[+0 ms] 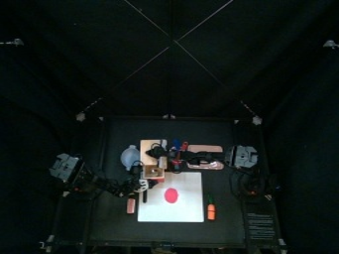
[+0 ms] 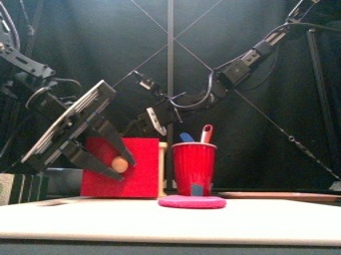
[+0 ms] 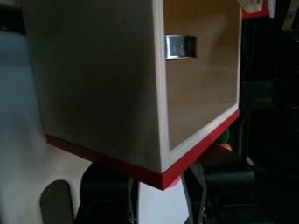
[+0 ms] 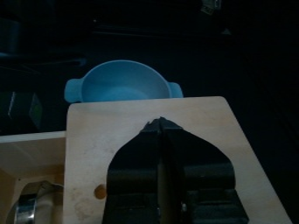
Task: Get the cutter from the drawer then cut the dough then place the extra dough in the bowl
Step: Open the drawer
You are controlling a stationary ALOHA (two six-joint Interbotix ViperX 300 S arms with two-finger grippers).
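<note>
Now the round metal cutter [image 3: 179,46] lies in the open drawer [image 2: 100,182], just near of the right gripper [image 4: 160,131], whose jaws rest together atop the wooden box [image 4: 216,144], while the left gripper [image 2: 110,163] jaws clamp the drawer's knob [image 2: 122,165].

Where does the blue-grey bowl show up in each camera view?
Top view: the blue-grey bowl sits just left of the wooden box.
Front view: partly visible, just left of the red drawer front.
Left wrist view: not in it.
Right wrist view: the bowl lies past the box's far edge.
Shared landmark: the wooden box, seen in all four views.
</note>
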